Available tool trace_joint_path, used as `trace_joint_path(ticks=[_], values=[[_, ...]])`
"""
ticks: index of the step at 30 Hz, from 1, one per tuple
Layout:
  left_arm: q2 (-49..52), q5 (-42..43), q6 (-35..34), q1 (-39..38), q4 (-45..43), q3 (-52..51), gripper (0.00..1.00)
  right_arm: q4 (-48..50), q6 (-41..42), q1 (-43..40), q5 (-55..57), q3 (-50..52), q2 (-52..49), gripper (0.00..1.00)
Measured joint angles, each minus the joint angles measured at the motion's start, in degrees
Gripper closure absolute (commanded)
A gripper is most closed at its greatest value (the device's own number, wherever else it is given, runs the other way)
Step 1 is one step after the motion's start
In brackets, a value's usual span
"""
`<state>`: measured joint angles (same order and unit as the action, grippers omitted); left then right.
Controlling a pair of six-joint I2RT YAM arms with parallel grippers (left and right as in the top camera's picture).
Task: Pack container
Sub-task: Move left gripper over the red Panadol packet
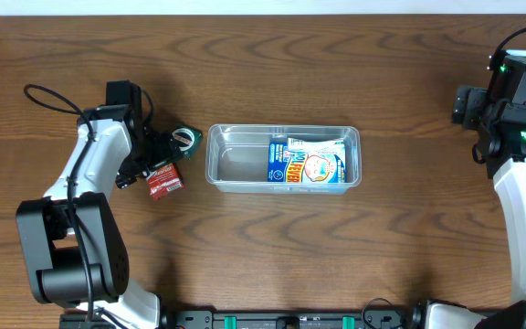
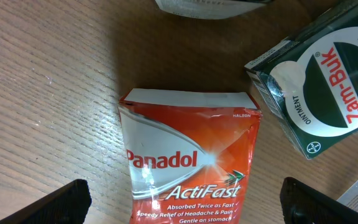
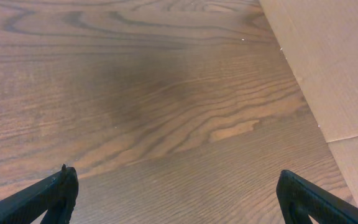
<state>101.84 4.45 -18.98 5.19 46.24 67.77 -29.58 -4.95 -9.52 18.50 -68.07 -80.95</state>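
I had left fingers [image 2: 64, 202] wide, either side of the Panadol box [image 2: 188, 155], ready to lift it for the container [image 1: 231, 160]; right fingers [image 3: 51, 196] wide too, idle over worktop [image 3: 166, 93], out of the way.

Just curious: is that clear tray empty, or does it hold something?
Partly filled: the container holds one blue snack packet at its right end.

The dark wood-grain tabletop [image 1: 336, 82] carries a clear plastic container [image 1: 236, 163] near its middle. To the container's left lie a red Panadol ActiFast packet [image 2: 188, 162], flat and label up, and a green Zam-Buk ointment box [image 2: 328, 81] just beside the packet.
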Motion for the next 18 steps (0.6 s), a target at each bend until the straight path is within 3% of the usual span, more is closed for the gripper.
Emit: trace_joint_path(ticks=[11,18], values=[[-1.11,1.18,-0.09,0.02,3.61,0.24,0.02,0.00,0.00,0.00,0.02,0.00,0.00,0.01],[-4.35,1.42,-5.01,0.00,4.81,-0.48,0.02,0.00,0.00,0.00,0.00,0.00,0.00,0.01]])
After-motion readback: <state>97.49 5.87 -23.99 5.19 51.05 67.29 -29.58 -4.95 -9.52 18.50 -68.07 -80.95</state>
